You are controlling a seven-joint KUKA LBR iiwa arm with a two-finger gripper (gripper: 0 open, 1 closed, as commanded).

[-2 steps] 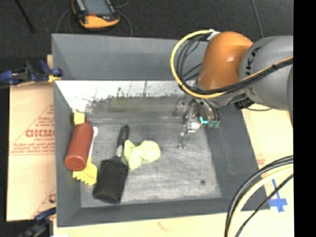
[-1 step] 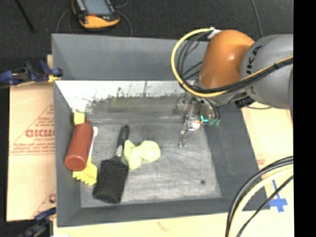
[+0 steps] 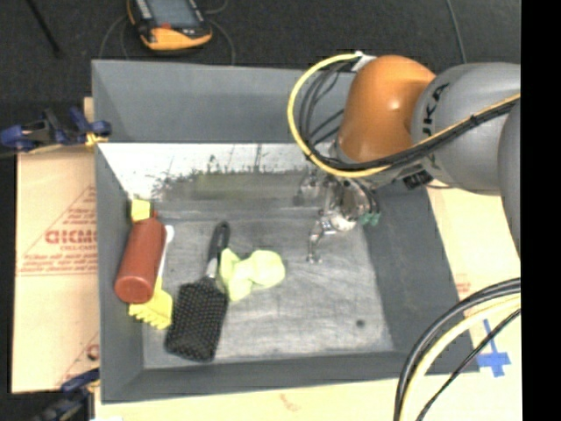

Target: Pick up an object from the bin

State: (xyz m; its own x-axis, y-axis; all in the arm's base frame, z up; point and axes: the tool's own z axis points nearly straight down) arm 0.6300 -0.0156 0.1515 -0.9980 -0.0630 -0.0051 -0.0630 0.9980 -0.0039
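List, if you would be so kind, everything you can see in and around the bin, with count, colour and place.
bin: one, grey, middle of the view
cylinder: one, red-brown, lying along the bin's left wall
yellow pieces: two showing, yellow, one at each end of the cylinder; cannot tell if they are one thing
hairbrush: one, black, front left of the floor, handle pointing towards the back
soft lump: one, pale yellow-green, middle of the floor, against the hairbrush handle
handheld device: one, orange and black, outside the bin, beyond its back left corner
gripper: one, grey metal, right of the soft lump, apart from it
orange cover: one, above the gripper
cables: yellow and black, looped round the cover
arm: one, grey, from the right
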